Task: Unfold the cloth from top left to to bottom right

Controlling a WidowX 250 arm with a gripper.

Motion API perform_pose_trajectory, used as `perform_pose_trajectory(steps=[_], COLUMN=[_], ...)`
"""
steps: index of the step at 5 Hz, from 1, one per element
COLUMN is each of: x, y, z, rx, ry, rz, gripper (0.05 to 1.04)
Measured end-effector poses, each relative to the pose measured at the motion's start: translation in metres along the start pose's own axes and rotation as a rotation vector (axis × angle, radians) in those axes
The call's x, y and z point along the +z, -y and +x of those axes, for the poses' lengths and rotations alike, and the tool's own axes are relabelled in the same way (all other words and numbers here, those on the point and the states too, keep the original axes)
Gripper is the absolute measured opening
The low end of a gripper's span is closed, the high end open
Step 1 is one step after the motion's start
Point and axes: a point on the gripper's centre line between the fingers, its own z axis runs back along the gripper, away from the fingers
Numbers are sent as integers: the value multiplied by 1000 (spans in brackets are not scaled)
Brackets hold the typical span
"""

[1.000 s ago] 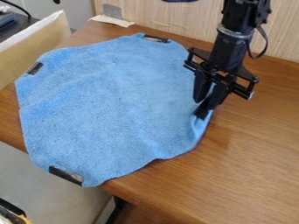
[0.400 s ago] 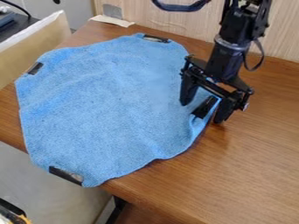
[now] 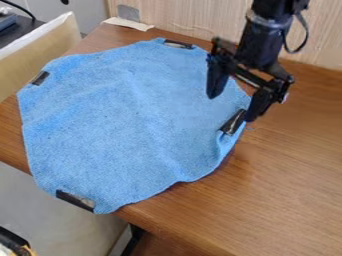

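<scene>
Cloth (image 3: 127, 120) on left of table (image 3: 287, 170), spread broad, near-left edge overhanging. Unfolding looks all but done; no large fold visible. Left to do, perhaps: smooth the small ruck along right edge, below black patch (image 3: 232, 121). Gripper (image 3: 232, 107) over that edge, fingers wide apart, nothing held; right-hand tip close by patch, contact with cloth uncertain.
</scene>
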Motion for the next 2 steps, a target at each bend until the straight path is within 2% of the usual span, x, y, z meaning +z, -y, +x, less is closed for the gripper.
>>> perform_pose_trajectory(steps=[1,2], x=[24,25], y=[-15,-17], z=[-4,-4], rx=[27,35], ry=[63,69], rz=[-4,-6], gripper=[1000,1000])
